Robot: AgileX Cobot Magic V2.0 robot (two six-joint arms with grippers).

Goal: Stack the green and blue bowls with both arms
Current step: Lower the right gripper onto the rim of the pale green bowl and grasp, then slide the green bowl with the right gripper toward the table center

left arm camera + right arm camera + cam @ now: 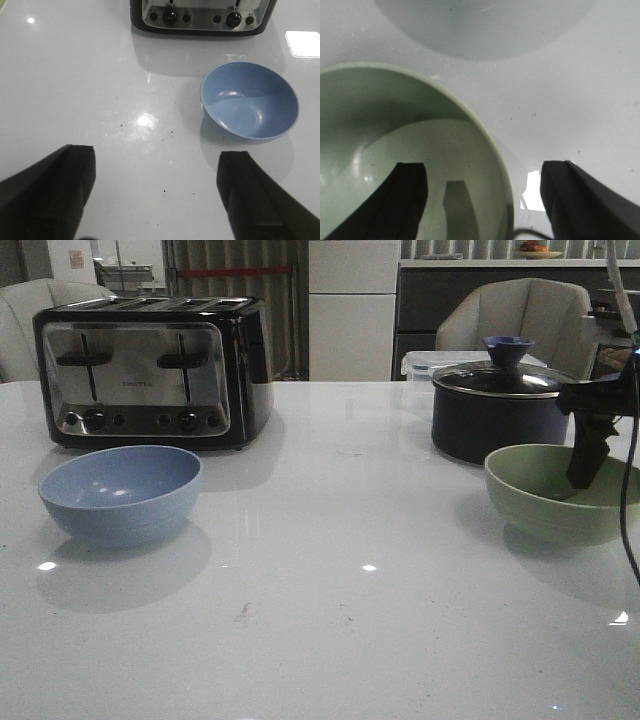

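Straddling: right end effector (482, 200) apart across green bowl (560, 490) rim, to grip.
Waiting: left end effector (155, 195) apart above desk (330, 570), near blue bowl (250, 100).

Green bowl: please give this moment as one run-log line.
right gripper: open, straddling green bowl rim | left gripper: open | blue bowl: untouched

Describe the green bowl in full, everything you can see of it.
The green bowl is round, plain, matte, pale sage green and empty. It stands upright on the white table, at the robot's right, just in front of the dark lidded saucepan. The right gripper is open and straddles its rim: one finger is inside the bowl, the other outside. Whether either touches the wall cannot be told.
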